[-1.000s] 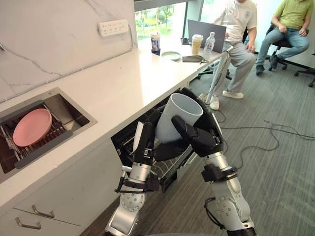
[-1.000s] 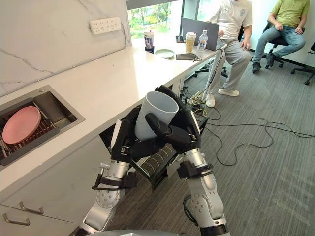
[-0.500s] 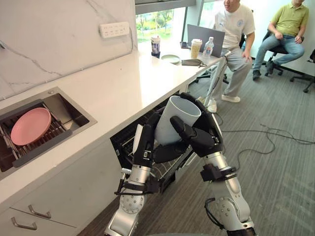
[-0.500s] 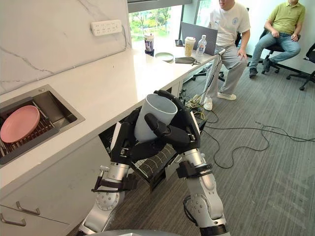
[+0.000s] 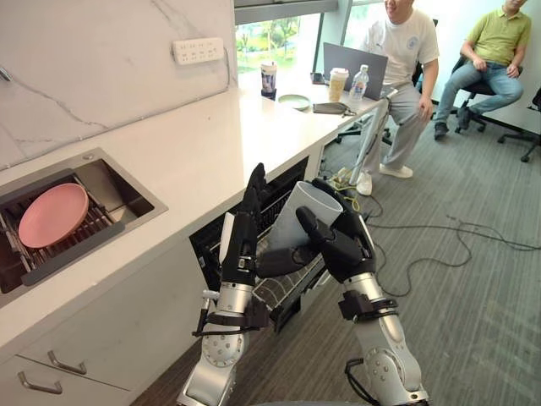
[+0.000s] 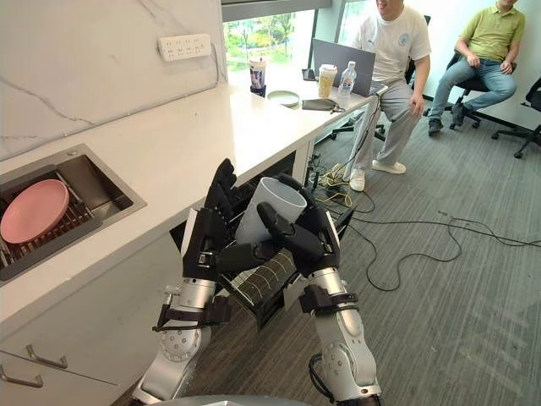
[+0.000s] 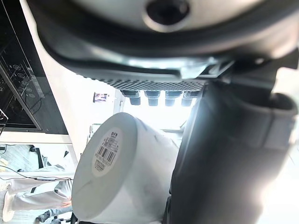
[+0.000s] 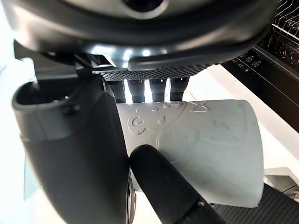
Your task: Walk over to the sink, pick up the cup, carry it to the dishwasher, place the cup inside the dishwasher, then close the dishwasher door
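A white cup [image 5: 303,216] is tilted, mouth up and to the right, above the open dishwasher [image 5: 221,244]. My right hand [image 5: 341,246] is shut on it, fingers round the far side and thumb across the front wall [image 8: 201,140]. My left hand [image 5: 243,239] stands beside the cup's left side with its fingers [image 6: 218,190] straight up, off the cup. Its thumb [image 7: 224,154] lies by the cup's base [image 7: 112,163]. The dishwasher's pulled-out rack [image 6: 269,279] is under both hands.
A sink [image 5: 118,199] with a pink plate [image 5: 52,216] on a rack is set in the white counter [image 5: 203,135] at left. Cups, a bottle and a laptop [image 5: 351,61] stand at the counter's far end. Two seated people [image 5: 406,51] and floor cables [image 5: 439,245] are at right.
My left hand's fingers have straightened and come off the cup. The cup, still in my right hand, has sunk a little toward the dishwasher rack.
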